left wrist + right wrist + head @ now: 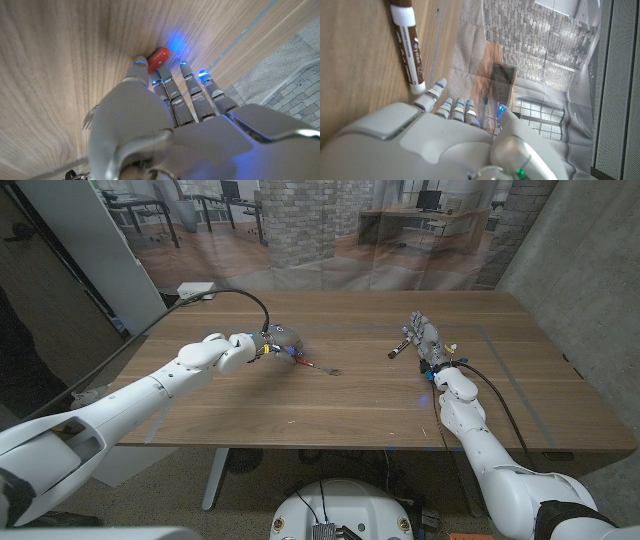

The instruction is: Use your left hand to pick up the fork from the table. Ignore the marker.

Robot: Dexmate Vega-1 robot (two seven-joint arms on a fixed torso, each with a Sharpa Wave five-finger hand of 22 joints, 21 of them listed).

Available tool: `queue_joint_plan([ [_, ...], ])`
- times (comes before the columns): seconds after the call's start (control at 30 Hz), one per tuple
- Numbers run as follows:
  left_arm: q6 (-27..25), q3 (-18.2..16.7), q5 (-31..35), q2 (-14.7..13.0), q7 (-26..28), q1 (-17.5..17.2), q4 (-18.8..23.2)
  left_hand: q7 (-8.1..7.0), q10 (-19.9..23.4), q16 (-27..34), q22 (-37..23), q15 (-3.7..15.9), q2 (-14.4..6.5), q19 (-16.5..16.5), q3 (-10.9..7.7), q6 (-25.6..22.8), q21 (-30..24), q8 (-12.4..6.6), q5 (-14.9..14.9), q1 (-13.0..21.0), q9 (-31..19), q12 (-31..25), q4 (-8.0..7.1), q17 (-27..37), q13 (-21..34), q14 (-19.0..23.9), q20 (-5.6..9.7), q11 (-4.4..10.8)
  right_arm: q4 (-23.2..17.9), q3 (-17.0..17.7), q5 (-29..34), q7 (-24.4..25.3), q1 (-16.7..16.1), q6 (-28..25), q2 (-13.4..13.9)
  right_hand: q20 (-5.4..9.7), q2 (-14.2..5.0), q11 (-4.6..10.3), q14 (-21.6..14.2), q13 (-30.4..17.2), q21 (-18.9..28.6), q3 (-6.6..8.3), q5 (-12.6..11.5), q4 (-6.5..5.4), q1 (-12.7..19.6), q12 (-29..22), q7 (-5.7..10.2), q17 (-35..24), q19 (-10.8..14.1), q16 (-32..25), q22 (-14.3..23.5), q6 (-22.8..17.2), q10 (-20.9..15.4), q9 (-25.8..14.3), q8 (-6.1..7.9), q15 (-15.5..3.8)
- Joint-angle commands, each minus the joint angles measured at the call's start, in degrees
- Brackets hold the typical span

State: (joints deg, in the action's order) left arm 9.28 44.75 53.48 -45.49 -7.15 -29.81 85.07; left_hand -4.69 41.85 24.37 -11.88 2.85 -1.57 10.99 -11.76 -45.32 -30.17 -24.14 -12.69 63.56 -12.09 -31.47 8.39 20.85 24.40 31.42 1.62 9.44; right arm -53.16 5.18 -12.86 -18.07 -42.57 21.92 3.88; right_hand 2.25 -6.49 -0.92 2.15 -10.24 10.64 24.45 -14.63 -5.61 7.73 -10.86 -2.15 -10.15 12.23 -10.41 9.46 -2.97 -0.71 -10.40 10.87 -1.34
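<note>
The fork (318,367) lies on the table (350,410), a little left of its middle, with its tines pointing right and its red handle toward the left hand (272,343). That hand sits at the handle end, its fingers (290,350) reaching down to the right over the handle. In the left wrist view the left hand (165,125) has its fingers (172,92) stretched fairly straight and close together toward the wood, and the red tip of the fork (158,58) shows just past the fingertips, between the thumb side and the next finger. The tines peek out beside the hand lower down. Whether any finger touches or pinches the handle cannot be told; the fork lies on the table.

The right hand (428,340) is on the right half of the table, fingers pointing to the far side and loosely apart, holding nothing. The marker (400,345) lies just to its left. In the right wrist view the marker (407,42) lies just beyond the fingertips (436,89) of the right hand (435,145), near them but apart.
</note>
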Motion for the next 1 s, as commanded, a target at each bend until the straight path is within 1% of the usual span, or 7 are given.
queue_joint_plan([
  [0.03,0.9,1.6,-0.1,1.0,3.3,1.1,-3.2,-0.25,3.0,1.6,-0.2,9.51,-0.7,1.3,-0.58,-3.5,-0.9,-1.6,0.5,2.0,-0.1,-1.3,0.63,0.7,0.6,3.5,0.68,0.7,2.3,-0.2,0.7,0.3,1.5,0.3,0.3,0.43,0.05,0.03,-0.1,-0.3,0.4,-0.05,-0.2,0.27,-0.3,0.0,0.09,-0.2,0.2,-0.2,0.3,-0.4,-0.4,-0.1,0.15,0.24],
  [0.07,0.9,1.7,-0.2,1.1,3.6,1.1,-3.4,-0.37,3.9,1.8,-0.2,9.61,-0.9,1.5,-0.71,-4.1,-1.0,-1.89,0.6,2.4,-0.1,-1.6,0.76,0.8,0.7,3.9,0.76,0.7,2.5,-0.2,0.6,0.3,1.6,0.3,0.3,0.46,0.04,-0.04,-0.1,-0.3,0.4,-0.05,-0.2,0.27,-0.3,0.0,0.04,-0.2,0.2,-0.2,0.3,-0.4,-0.4,-0.1,0.14,0.28],
  [0.17,1.4,1.8,-0.5,1.3,5.6,1.2,-4.3,-0.16,9.8,3.9,-0.3,10.09,-3.1,2.8,-2.39,-11.1,-2.3,-5.08,1.7,7.0,-0.1,-3.9,1.5,1.9,1.8,8.4,1.07,1.21,3.2,-0.3,0.8,0.3,1.9,0.5,0.3,0.48,0.04,0.03,-0.1,-0.3,0.4,-0.04,-0.2,0.28,-0.3,0.0,0.08,-0.2,0.2,-0.2,0.3,-0.4,-0.4,-0.1,0.15,0.23],
  [0.23,1.2,2.1,0.0,1.2,6.4,1.2,-4.3,0.65,12.9,6.0,-0.4,10.8,-4.1,3.6,-3.48,-14.4,-3.2,-6.35,1.8,10.1,0.1,-4.7,1.91,3.2,2.1,12.2,1.44,1.38,3.7,-0.3,0.8,0.3,2.2,0.7,0.3,0.49,0.04,0.03,-0.1,-0.3,0.4,-0.04,-0.2,0.29,-0.3,0.0,0.09,-0.2,0.2,-0.2,0.3,-0.4,-0.4,-0.1,0.14,0.19],
  [0.57,1.1,2.7,0.3,1.0,8.1,1.5,-4.4,1.25,17.8,8.2,-0.6,10.97,-3.6,5.7,-3.74,-17.3,-5.8,-6.68,2.2,12.6,1.1,-4.2,1.37,6.0,1.2,16.4,3.05,1.4,4.8,-0.5,1.1,0.3,2.9,1.3,0.5,0.46,0.05,0.03,-0.1,-0.3,0.4,-0.05,-0.2,0.31,-0.3,0.0,0.07,-0.2,0.2,-0.2,0.3,-0.4,-0.4,-0.1,0.14,0.21],
  [0.83,1.2,2.1,-0.7,0.5,8.3,1.1,-3.4,1.6,18.5,8.8,-1.1,10.96,-2.9,8.3,-3.58,-18.0,-8.2,-6.2,2.6,13.8,1.3,-3.9,1.33,7.0,1.9,18.9,2.42,0.54,4.4,-0.7,1.2,0.4,2.8,1.3,0.5,0.49,0.04,0.06,-0.1,-0.3,0.3,-0.04,-0.2,0.33,-0.3,0.0,0.03,-0.2,0.2,-0.2,0.3,-0.3,-0.4,-0.1,0.12,0.19],
  [1.0,1.0,1.3,-1.5,0.3,9.6,0.5,-3.0,2.09,18.8,8.8,-1.3,10.96,-2.7,8.5,-3.58,-18.2,-8.9,-6.04,2.6,14.3,1.3,-3.8,1.34,7.2,2.2,19.5,2.42,0.46,3.9,-0.8,1.1,0.4,2.5,1.1,0.5,0.51,0.04,0.06,-0.1,-0.3,0.3,-0.04,-0.3,0.35,-0.3,0.0,0.05,-0.2,0.2,-0.2,0.3,-0.4,-0.4,-0.1,0.13,0.19],
])
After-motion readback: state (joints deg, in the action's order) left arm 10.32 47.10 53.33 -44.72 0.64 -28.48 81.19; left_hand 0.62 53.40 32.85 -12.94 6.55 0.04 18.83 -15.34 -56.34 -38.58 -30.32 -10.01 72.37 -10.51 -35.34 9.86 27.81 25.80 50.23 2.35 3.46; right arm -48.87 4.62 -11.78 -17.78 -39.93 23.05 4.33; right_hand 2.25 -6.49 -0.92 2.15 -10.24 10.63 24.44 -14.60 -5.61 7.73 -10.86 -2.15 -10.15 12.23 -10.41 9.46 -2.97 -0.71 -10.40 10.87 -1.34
